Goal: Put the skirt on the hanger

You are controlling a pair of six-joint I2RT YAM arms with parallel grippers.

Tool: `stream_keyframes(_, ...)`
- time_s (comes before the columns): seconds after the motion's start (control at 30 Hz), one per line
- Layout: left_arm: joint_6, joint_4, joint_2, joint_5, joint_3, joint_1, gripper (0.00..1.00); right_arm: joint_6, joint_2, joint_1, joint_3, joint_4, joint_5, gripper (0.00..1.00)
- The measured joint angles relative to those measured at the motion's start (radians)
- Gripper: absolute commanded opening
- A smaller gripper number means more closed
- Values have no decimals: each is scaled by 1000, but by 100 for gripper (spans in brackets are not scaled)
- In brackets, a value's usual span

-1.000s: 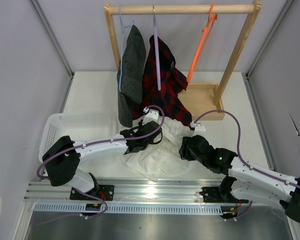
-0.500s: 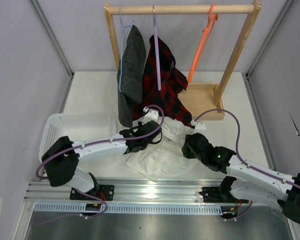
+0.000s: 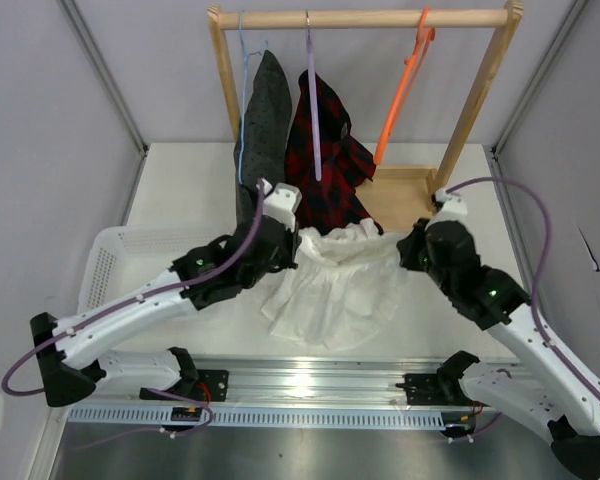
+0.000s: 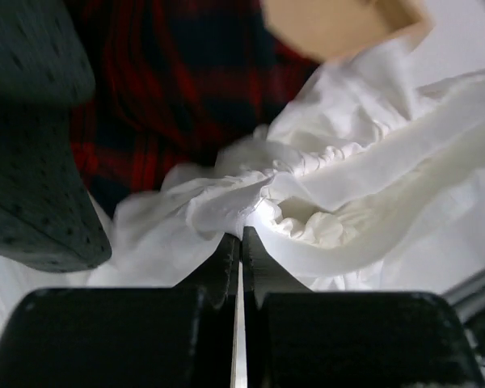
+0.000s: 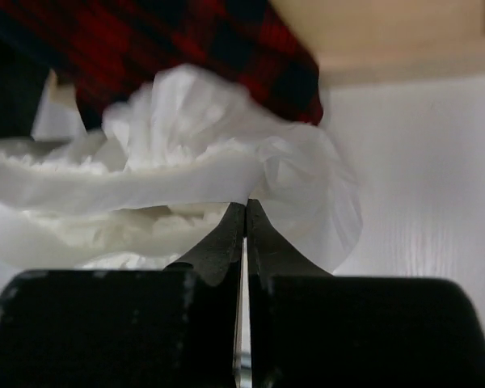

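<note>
Left tool [image 3: 292, 243] and right tool [image 3: 408, 250] each clamped on the waistband of the skirt [image 3: 335, 290], spread between them over the worktop [image 3: 180, 190], just near of the plaid shirt [image 3: 325, 170]; hanger [image 3: 400, 95] on far rail [image 3: 370, 18], right.

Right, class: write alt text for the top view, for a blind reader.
A white ruffled fabric skirt hangs stretched by its waistband between the left gripper and the right gripper, each shut on one end. Behind, a wooden rack carries an empty orange plastic hanger beside a red-black plaid shirt.
</note>
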Motion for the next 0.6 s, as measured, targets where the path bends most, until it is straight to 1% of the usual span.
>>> stream_keyframes(0.17,36,-68,-33,27,235,-8,0,-89,58,-124,253,-45,-39,0)
stream_keyframes(0.23,44,-85,-41,24,302,-8,0,-116,82,-148,327,-51,-52,0)
stream_keyframes(0.3,43,-103,-59,16,321,-9,0,-133,85,-156,359,-54,-61,0)
stream_keyframes(0.4,41,-125,-93,7,274,-9,0,-138,63,-157,341,-62,-83,0)
stream_keyframes(0.47,23,-121,-119,12,197,-9,0,-130,30,-156,280,-62,-105,0)
stream_keyframes(0.6,-29,-93,-147,60,-26,-9,0,-87,-70,-157,53,-50,-152,0)
